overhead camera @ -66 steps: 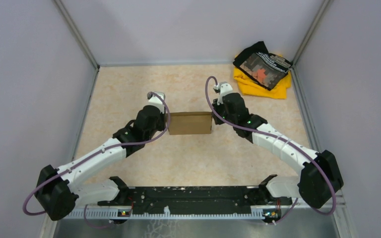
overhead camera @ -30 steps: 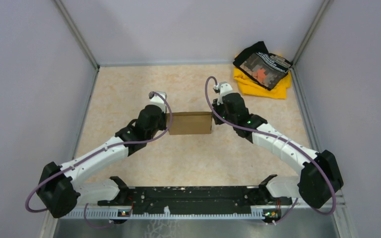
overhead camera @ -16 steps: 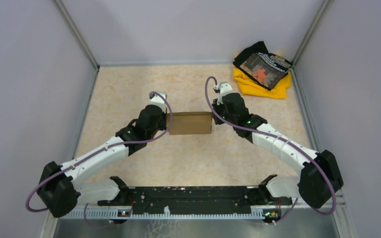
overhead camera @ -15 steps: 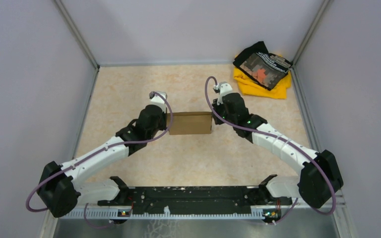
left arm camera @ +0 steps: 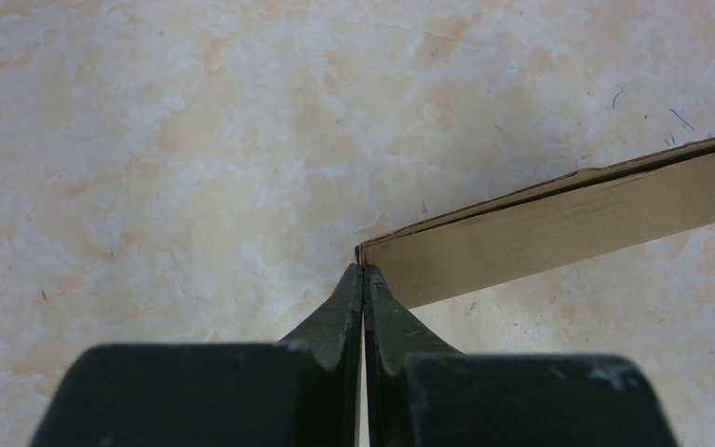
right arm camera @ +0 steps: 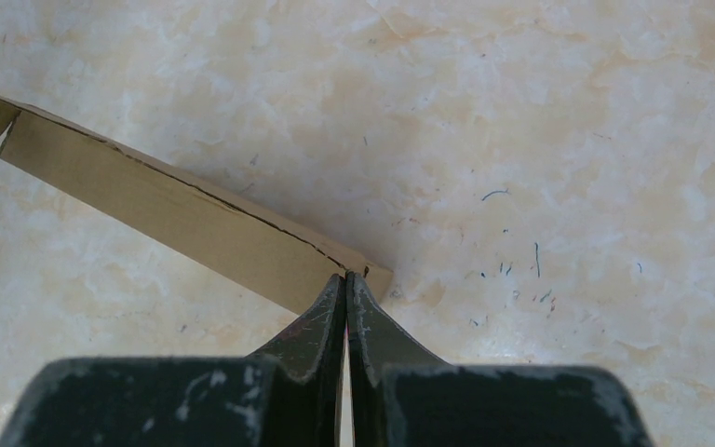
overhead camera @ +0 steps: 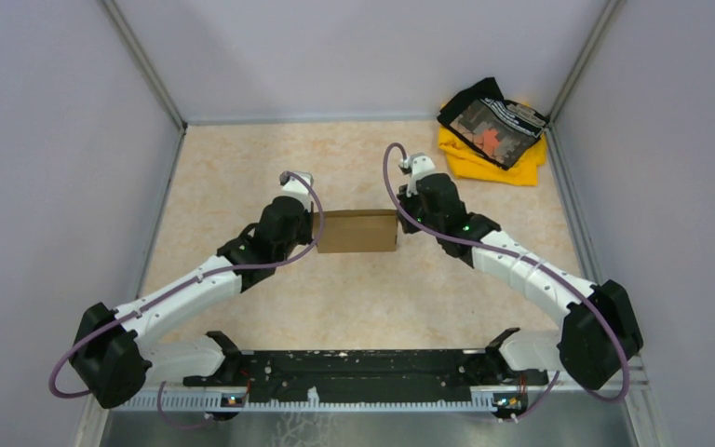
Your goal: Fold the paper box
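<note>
- Here is the paper box [overhead camera: 358, 232], near the middle of the marbled beige table [overhead camera: 354, 307], its long side running left to right and a plain brown face showing from above.
- One arm sits at each end: the left arm [overhead camera: 195, 284] reaches in from the near left and the right arm [overhead camera: 521, 270] from the near right, so the box lies directly between the two wrists.
- On the left wrist view, the left gripper [left arm camera: 363, 270] has its two black fingers pressed together with only a hairline between them.
- Those tips meet the box's end corner, and the cardboard runs away to the right as a narrow tilted strip with a dark seam along its far edge.
- Whether a sliver of cardboard is nipped between those tips, I cannot tell.
- On the right wrist view, the right gripper [right arm camera: 346, 276] is also closed, finger against finger.
- Its tips sit on the strip just short of the box's end, with a little brown corner poking out to their right.
- The dark seam runs right up to the fingertips; again, I cannot tell whether there is a real pinch.
- A soft shadow lies on the table along the box's edge in both wrist views.
- In the far right corner, well apart from the box, sits a yellow and black cloth pile [overhead camera: 493, 140].
</note>
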{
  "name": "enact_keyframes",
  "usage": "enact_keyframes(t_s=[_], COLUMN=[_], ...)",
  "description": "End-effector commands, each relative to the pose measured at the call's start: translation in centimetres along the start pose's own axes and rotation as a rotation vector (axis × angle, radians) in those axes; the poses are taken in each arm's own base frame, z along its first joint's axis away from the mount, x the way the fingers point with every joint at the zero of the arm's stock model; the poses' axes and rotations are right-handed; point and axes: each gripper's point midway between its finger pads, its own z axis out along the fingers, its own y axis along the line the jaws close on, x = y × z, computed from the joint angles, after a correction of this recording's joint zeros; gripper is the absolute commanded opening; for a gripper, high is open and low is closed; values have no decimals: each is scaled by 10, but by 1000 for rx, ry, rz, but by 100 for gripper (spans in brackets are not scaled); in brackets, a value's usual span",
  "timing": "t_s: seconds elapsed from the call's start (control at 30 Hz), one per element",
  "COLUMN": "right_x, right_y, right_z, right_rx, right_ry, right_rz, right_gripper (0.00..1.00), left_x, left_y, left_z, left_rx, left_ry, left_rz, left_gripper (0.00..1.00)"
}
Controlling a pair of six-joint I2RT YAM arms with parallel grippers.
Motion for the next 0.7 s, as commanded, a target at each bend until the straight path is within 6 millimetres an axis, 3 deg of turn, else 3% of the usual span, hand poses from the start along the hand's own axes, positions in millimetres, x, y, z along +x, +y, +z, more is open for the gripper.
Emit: enact_keyframes(t_s=[0.0, 0.67], right_x=[-11, -11], right_y=[13, 20], right_z=[1, 2], right_rx=[-39, -40], right_ry=[-6, 19], right_rz=[-9, 39], right_gripper=[0, 0], left_x=[-11, -7], left_y=[-7, -13], left_z=[0, 4], left_rx=[29, 39], left_ry=[-20, 9], left_rz=[-20, -51], left_gripper=[4, 4])
